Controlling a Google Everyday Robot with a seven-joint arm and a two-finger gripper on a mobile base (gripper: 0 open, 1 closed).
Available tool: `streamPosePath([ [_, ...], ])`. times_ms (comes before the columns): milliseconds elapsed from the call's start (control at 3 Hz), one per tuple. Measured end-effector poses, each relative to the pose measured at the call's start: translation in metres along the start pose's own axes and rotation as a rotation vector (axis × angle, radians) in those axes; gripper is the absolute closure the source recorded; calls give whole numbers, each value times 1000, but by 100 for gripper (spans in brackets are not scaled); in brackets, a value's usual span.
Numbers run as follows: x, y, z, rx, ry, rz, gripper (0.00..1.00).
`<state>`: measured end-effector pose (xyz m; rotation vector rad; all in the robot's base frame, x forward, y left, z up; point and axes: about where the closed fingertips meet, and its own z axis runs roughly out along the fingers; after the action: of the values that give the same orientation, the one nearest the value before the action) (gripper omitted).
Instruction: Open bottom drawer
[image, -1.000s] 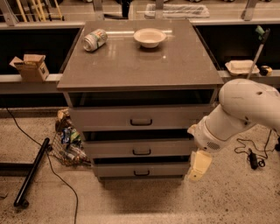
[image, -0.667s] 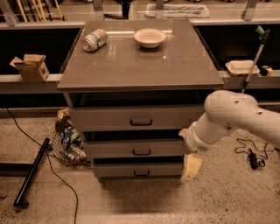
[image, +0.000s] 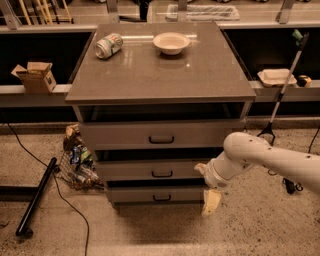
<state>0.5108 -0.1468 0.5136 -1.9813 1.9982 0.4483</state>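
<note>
i am working the approach: the pincer (image: 211, 202) is hanging low at the right end of the bottom drawer (image: 135, 194), near its front but well off the handle (image: 161, 198). it is released. the drawer is looking shut, lowest of three under the table (image: 160, 75). next i am needing to shift left, catch the handle, then pull straight out.

The cabinet (image: 160, 75) is viewed from above and in front, fairly near; the gripper (image: 211, 202) is seen low right, beside the bottom drawer (image: 135, 194).
</note>
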Motion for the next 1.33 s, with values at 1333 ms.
streamPosePath([
  [1333, 87, -21, 130, -30, 80, -97, 0],
])
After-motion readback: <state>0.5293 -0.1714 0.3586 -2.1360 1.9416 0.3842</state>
